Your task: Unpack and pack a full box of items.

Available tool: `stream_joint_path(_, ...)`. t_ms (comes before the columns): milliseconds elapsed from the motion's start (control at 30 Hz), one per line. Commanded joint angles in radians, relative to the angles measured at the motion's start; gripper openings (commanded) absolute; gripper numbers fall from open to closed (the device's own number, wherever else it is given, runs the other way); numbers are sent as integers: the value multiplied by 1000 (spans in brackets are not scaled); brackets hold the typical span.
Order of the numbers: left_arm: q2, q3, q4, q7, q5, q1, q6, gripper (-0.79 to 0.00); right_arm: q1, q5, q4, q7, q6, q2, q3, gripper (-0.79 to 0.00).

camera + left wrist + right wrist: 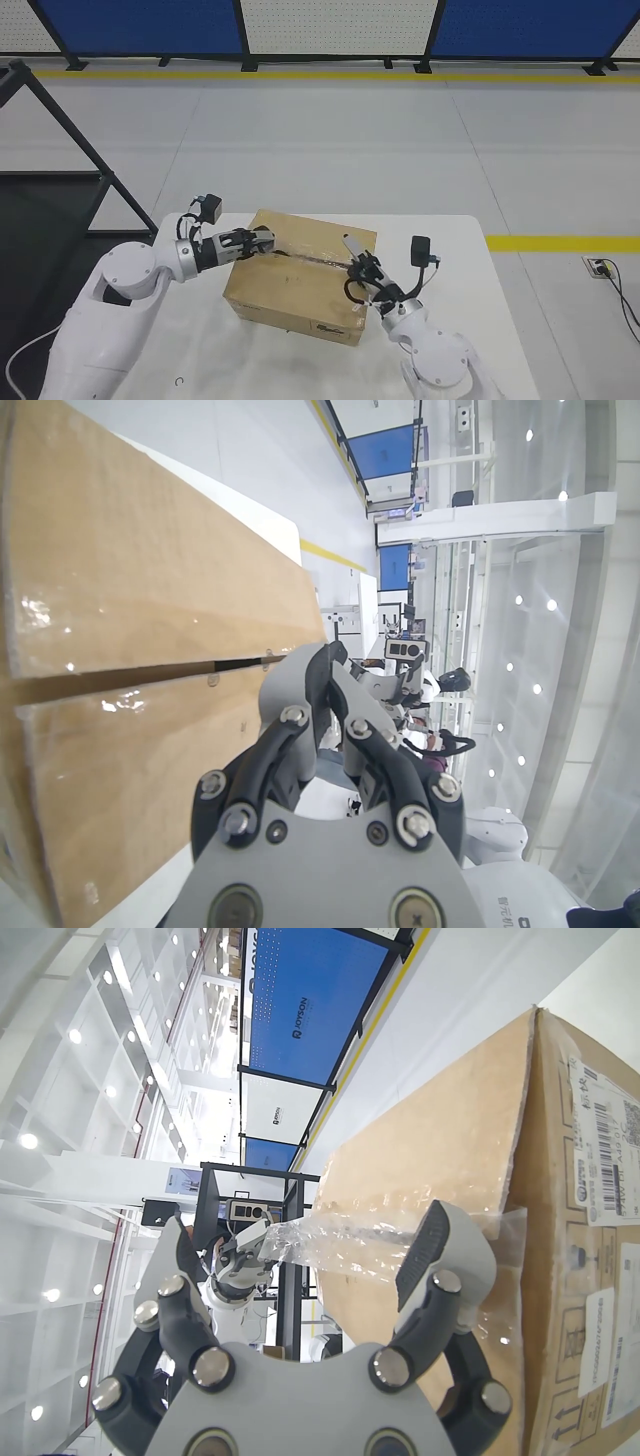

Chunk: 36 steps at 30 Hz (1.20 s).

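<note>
At the middle of the white table [460, 250]: one brown cardboard box [300, 285], flaps down, set at a slight angle to the table edges. A narrow dark gap shows along the top seam between the two flaps. Printed labels [610, 1153] sit on the end face nearest the right arm.

Clear tape strip [340, 1238]: shiny and crinkled, lifted above the seam, with one end still stuck over the box's end edge.

Left gripper [335, 660]: at the far-left end of the seam, just above the box top. Jaws are pressed together, and in the right wrist view the strip's free end runs into them.

Right gripper [300, 1238]: at the opposite end of the seam. Jaws stand wide apart, holding nothing. One finger pad [425, 1243] is beside the taped edge; the other is clear of the box.

Blue partition panels [140, 25]: along the back of the floor.
</note>
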Motion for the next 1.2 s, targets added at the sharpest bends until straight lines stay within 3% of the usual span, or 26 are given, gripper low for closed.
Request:
stream_joint_path(0,1,2,8,-8,5,-4,-4,-720,4,2,5,4,5,-1,-1,0)
stream_joint_path(133,3,4,20,-19,13,-6,-15,-468,10,2,12,7,10,-2,-3,0)
stream_joint_path(200,4,4,25,-19,14,-6,-17,-409,12,3,14,10,11,-2,-3,0)
stream_joint_path(267,4,3,29,-19,12,-7,-21,-188,13,3,16,11,12,-3,-3,0)
stream_joint_path(433,5,3,37,-15,8,-10,-26,-58,16,3,19,12,16,-4,-4,0)
stream_joint_path(533,6,2,38,-18,5,-9,-29,-55,15,4,20,10,15,-4,-3,0)
stream_joint_path(600,7,0,38,-21,6,-8,-32,-80,14,4,20,9,14,-4,-3,0)
stream_joint_path(667,9,-2,38,-23,6,-6,-34,-157,13,4,19,9,14,-5,-3,0)
stream_joint_path(700,10,-4,36,-26,7,-5,-37,-237,12,3,19,9,14,-5,-3,0)
stream_joint_path(733,11,-5,36,-28,7,-3,-40,-382,12,3,19,10,14,-5,-2,0)
stream_joint_path(833,13,-8,33,-27,10,3,-44,-483,12,3,17,9,13,-5,-2,0)
stream_joint_path(1000,16,-9,31,-26,12,11,-45,-785,9,1,13,9,12,-6,-2,0)
stream_joint_path(1167,16,-4,28,-17,16,9,-46,-785,1,0,4,6,8,-6,0,0)
